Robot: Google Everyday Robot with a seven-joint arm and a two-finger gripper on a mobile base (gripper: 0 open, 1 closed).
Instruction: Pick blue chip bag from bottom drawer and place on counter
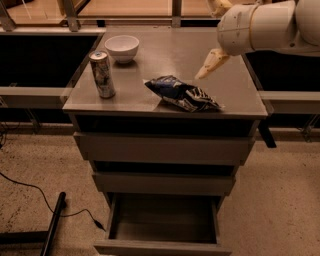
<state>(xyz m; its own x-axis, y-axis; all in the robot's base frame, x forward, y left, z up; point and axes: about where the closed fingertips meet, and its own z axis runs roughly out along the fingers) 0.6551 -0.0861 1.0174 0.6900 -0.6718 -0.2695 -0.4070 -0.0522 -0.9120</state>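
The blue chip bag point(183, 95) lies flat on the counter point(165, 55), near its front edge and right of centre. My gripper point(205, 41) hangs open and empty above the counter, up and to the right of the bag and clear of it. Its lower finger point(211, 63) points down towards the bag. Its upper finger point(218, 7) is partly cut off by the top edge of the view. The bottom drawer point(165, 222) is pulled out and nothing shows inside it.
A silver drink can point(102, 74) stands at the counter's front left. A white bowl point(122, 47) sits behind it. The two upper drawers point(162, 147) are closed. A black cable and a bar point(52, 230) lie on the floor at the left.
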